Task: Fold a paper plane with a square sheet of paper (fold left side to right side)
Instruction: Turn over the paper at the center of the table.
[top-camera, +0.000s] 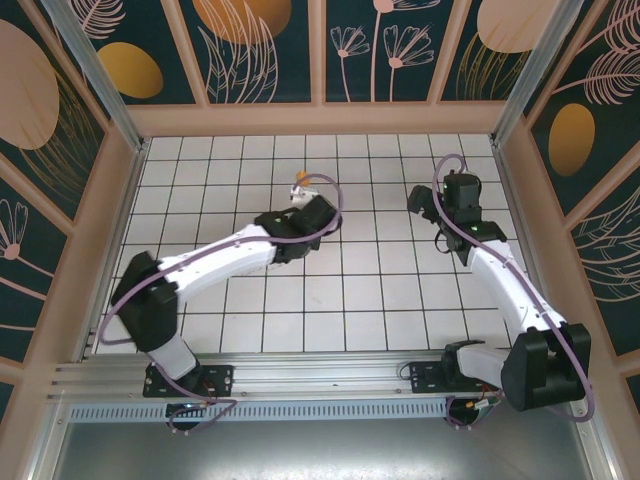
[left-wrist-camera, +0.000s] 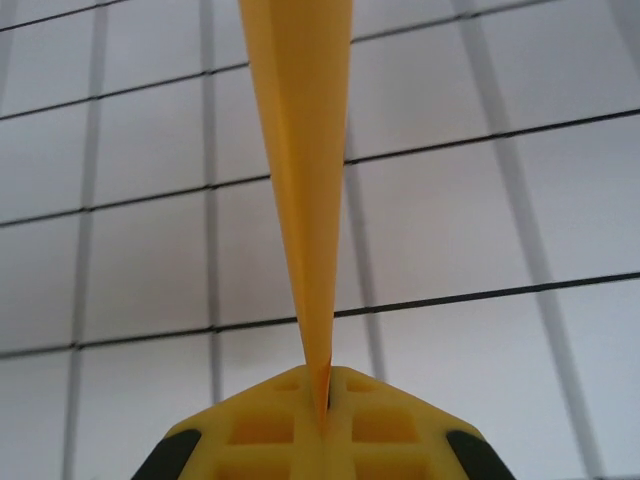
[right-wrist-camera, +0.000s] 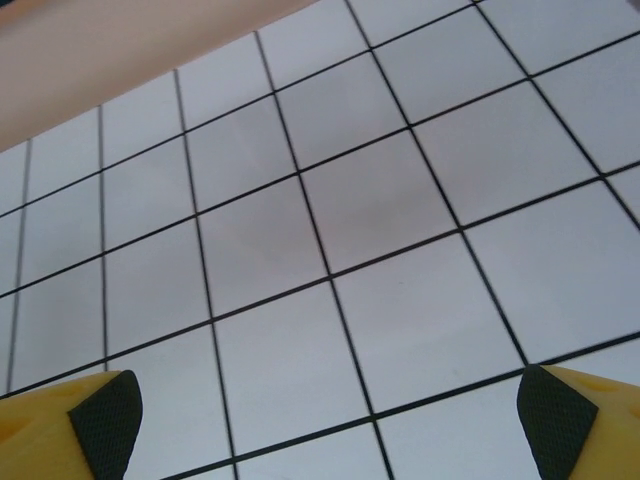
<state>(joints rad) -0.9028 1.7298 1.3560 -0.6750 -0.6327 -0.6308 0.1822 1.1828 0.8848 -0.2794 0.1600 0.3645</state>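
The square sheet of paper is folded into a narrow, pointed orange-yellow paper plane (left-wrist-camera: 300, 150). It is seen edge-on in the left wrist view, rising from the jaws over the white tiles. My left gripper (left-wrist-camera: 328, 388) is shut on its lower end, the yellow fingers pressed together around it. From above, the left gripper (top-camera: 300, 203) reaches over the middle of the table, with a small bit of the orange paper (top-camera: 300, 180) showing at its tip. My right gripper (right-wrist-camera: 325, 430) stands wide open above bare tiles with nothing between its fingers, and from above the right gripper (top-camera: 428, 198) is at the right, apart from the paper.
The white grid-tiled table (top-camera: 380, 300) is boxed in by a pale wooden frame and dark patterned walls (top-camera: 260, 50). The back wall's base (right-wrist-camera: 100, 60) lies close ahead of the right gripper. The right arm's cable (top-camera: 440, 170) loops beside it.
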